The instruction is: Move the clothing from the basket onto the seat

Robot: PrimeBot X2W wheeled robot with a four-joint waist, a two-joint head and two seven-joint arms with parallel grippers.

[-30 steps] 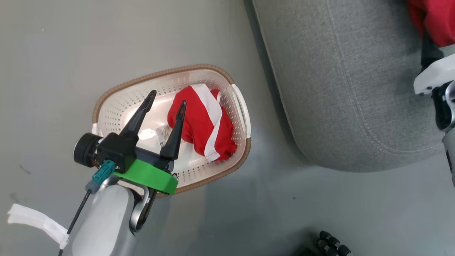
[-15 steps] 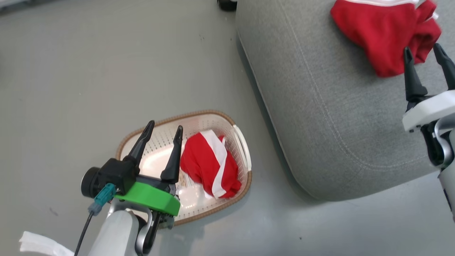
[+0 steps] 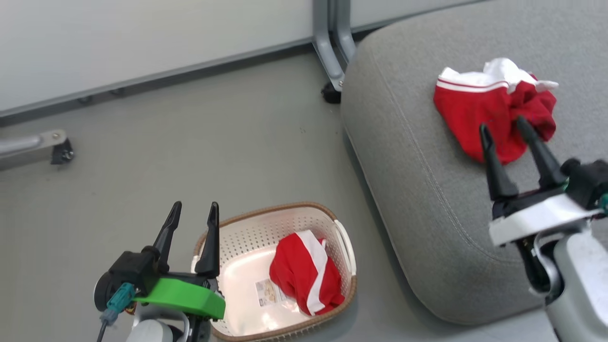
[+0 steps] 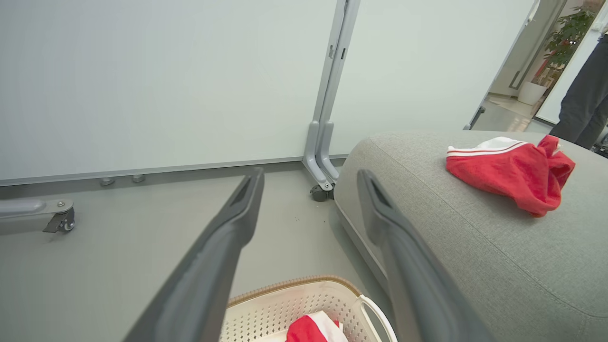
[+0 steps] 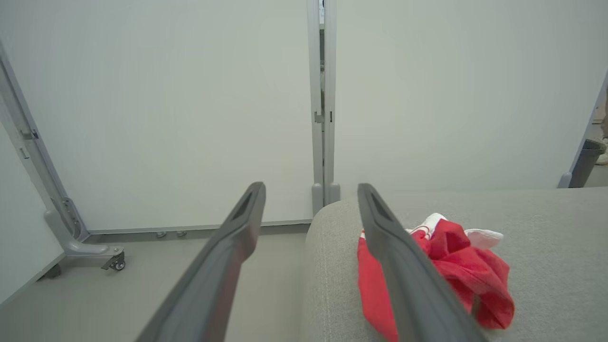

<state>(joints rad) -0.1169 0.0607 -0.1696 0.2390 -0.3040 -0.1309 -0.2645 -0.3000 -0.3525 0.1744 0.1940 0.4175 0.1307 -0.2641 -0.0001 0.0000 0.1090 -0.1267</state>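
Head view, left gripper: the left gripper point(image 3: 195, 206), two long dark fingers on a green collar, sits at lower left. Its fingers are spread wide with nothing between them.
Head view, basket: the cream-white perforated plastic basket point(image 3: 266, 209) with a brown woven rim stands on the grey floor point(image 3: 213, 142) at bottom centre, just right of the left gripper.
Head view, basket contents: a soft striped red garment point(image 3: 306, 278) with a broad white band lies bunched in the basket's right half, beside a paper label point(image 3: 268, 292).
Head view, seat: the large light-grey upholstered seat point(image 3: 418, 190) takes up the right side.
Head view, seat contents: a crumpled red garment point(image 3: 475, 107) with white trim lies on the seat at upper right.
Head view, right gripper: the right gripper point(image 3: 502, 124), at the right edge, has its fingers wide apart and holds nothing. Its tips overlap the crumpled red garment's lower edge; contact cannot be told.
Left wrist view: the fingers are parted and empty. The basket and striped red garment are at bottom centre, the crumpled red garment on the seat at upper right, and a person's dark trouser leg point(image 4: 584, 95) at the far right.
Right wrist view: the fingers are parted and empty. The crumpled red garment is on the seat at lower right, partly behind one finger.
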